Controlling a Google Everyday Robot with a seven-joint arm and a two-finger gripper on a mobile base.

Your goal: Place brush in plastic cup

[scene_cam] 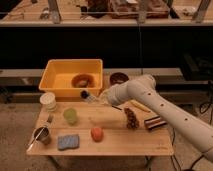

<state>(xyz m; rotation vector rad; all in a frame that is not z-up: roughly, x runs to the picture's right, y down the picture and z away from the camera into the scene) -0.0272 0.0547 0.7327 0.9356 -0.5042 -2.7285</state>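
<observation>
My arm reaches in from the right across the wooden table (pixel 115 145). The gripper (pixel 101 97) hovers above the table just in front of the yellow bin, shut on the brush (pixel 89 95). The brush lies nearly level, its black end pointing left beyond the fingers. The light-green plastic cup (pixel 70 116) stands upright on the table, below and to the left of the brush tip, apart from it.
A yellow bin (pixel 60 85) holding a brown bowl stands at the back. A white squat cylinder (pixel 48 101), a metal cup with a utensil (pixel 42 134), a blue sponge (pixel 68 142), an orange-red object (pixel 96 133), a dark cone (pixel 131 118) and a striped bar (pixel 155 122) lie around.
</observation>
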